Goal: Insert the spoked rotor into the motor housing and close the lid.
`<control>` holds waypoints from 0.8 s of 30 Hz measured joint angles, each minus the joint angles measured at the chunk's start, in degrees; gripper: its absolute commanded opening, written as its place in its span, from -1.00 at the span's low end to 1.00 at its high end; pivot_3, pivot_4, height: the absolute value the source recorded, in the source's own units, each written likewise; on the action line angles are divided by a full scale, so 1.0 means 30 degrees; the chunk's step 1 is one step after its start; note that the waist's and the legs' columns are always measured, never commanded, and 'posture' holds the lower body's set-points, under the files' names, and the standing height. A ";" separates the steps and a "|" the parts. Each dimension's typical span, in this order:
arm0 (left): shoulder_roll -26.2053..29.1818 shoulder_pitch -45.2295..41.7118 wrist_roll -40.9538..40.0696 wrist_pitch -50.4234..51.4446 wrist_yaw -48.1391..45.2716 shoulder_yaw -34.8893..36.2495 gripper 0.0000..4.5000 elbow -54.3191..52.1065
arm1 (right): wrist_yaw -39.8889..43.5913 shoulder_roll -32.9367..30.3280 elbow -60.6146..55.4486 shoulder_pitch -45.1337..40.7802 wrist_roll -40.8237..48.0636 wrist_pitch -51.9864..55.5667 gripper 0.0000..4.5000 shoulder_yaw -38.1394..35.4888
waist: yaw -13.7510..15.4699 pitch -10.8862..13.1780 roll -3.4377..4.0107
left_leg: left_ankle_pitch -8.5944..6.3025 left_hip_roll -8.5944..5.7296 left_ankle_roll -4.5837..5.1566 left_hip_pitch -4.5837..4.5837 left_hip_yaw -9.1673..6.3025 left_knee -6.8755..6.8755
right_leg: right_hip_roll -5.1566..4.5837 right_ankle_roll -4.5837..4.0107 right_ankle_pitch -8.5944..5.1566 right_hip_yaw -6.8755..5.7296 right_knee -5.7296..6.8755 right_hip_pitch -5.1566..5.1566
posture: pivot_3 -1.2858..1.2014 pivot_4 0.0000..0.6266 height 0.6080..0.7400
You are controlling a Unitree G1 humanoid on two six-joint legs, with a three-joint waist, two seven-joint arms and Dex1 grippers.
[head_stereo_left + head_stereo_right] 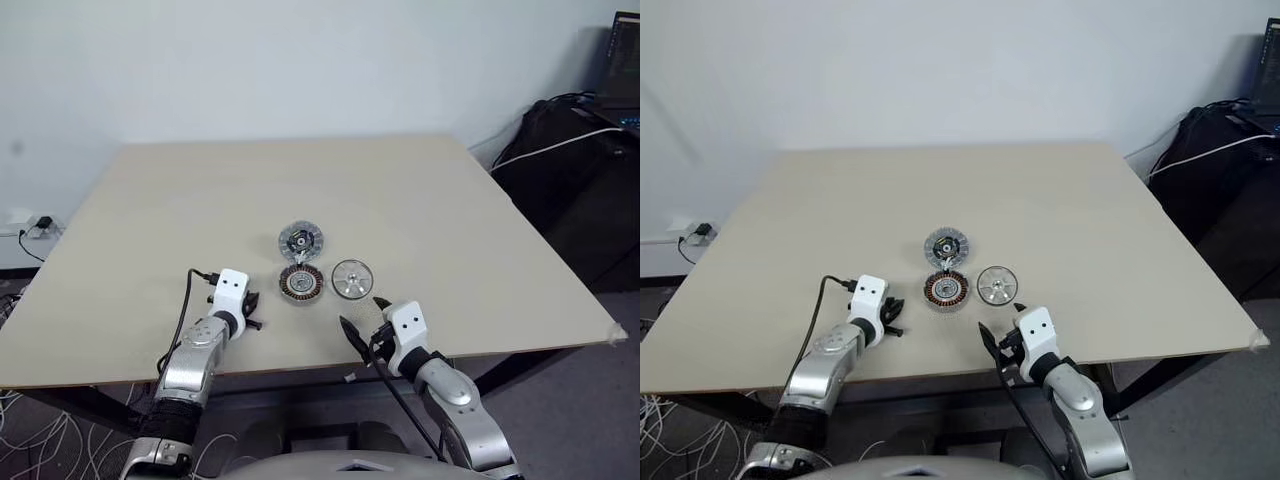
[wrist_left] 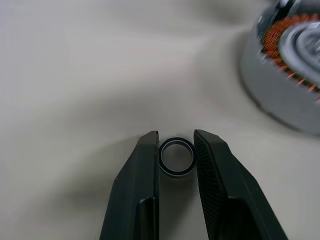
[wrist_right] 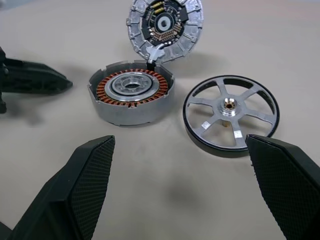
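On the beige table [image 1: 180, 210], the left pincer [image 2: 176, 150] is nearly closed, its two black fingers pinching a small dark ring washer [image 2: 177, 157] just beside the motor housing [image 1: 301, 283]. The right pincer [image 3: 180, 145] gapes wide and holds nothing, near the spoked rotor [image 3: 229, 115], which lies flat just right of the housing. The lid [image 1: 301, 242] sits right behind the housing, circuit-board face up.

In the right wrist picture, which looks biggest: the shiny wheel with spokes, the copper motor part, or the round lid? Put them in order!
1. Spoked rotor and motor housing: they look about equally wide, and the rotor lies nearer the camera, so I won't rank them.
2. Lid: looks smallest, though it sits farthest back.
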 measured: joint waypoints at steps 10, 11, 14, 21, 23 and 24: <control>-0.0606 -0.0570 -0.0562 0.0458 -0.1095 -0.1439 -0.70 -0.2825 | 0.0012 0.0006 0.0000 -0.0006 0.0003 0.0011 1.00 0.0014 | 0.0004 0.0000 0.0002 | 0.0009 -0.0004 0.0014 -0.0001 0.0005 0.0000 | 0.0012 0.0000 -0.0001 0.0003 -0.0006 0.0001 | 0.03 -1.00 1.00; -0.0640 -0.0709 -0.0552 0.0476 -0.1162 -0.1592 -0.70 -0.2807 | 0.0010 0.0008 0.0000 -0.0005 0.0003 0.0012 1.00 0.0012 | 0.0001 0.0001 0.0000 | 0.0017 -0.0004 0.0028 0.0000 0.0005 0.0000 | 0.0012 0.0000 -0.0001 0.0003 -0.0006 0.0001 | 0.03 -1.00 1.00; -0.0648 -0.1520 -0.0455 0.0563 -0.1450 -0.2267 -0.70 -0.2235 | 0.0000 0.0029 0.0000 -0.0013 0.0000 0.0016 1.00 0.0016 | 0.0004 -0.0001 0.0002 | 0.0030 -0.0006 0.0050 0.0001 0.0005 0.0002 | 0.0017 0.0001 0.0000 0.0003 -0.0005 0.0004 | 0.03 -1.00 1.00; -0.0886 -0.2490 -0.0314 0.0613 -0.1758 -0.3054 -0.70 0.0064 | -0.0055 0.0111 -0.0004 0.0044 0.0003 0.0020 1.00 0.0002 | -0.0010 0.0003 -0.0002 | 0.0035 -0.0007 0.0060 -0.0001 0.0005 0.0001 | 0.0021 0.0001 0.0000 0.0004 -0.0006 0.0001 | 0.03 -1.00 1.00; -0.1010 -0.2754 -0.0279 0.0583 -0.1807 -0.3169 -0.70 0.0683 | -0.0079 0.0175 -0.0004 0.0061 0.0002 0.0020 1.00 0.0002 | -0.0011 0.0002 -0.0002 | 0.0035 -0.0006 0.0060 0.0000 0.0005 0.0002 | 0.0021 0.0002 -0.0001 0.0004 -0.0006 0.0002 | 0.03 -1.00 1.00; -0.1037 -0.2880 -0.0206 0.0554 -0.1824 -0.3225 -0.70 0.0933 | -0.0089 0.0196 -0.0004 0.0065 0.0002 0.0021 1.00 0.0003 | -0.0014 0.0002 -0.0002 | 0.0036 -0.0007 0.0060 0.0000 0.0005 0.0002 | 0.0022 0.0002 -0.0001 0.0004 -0.0006 0.0001 | 0.03 -1.00 1.00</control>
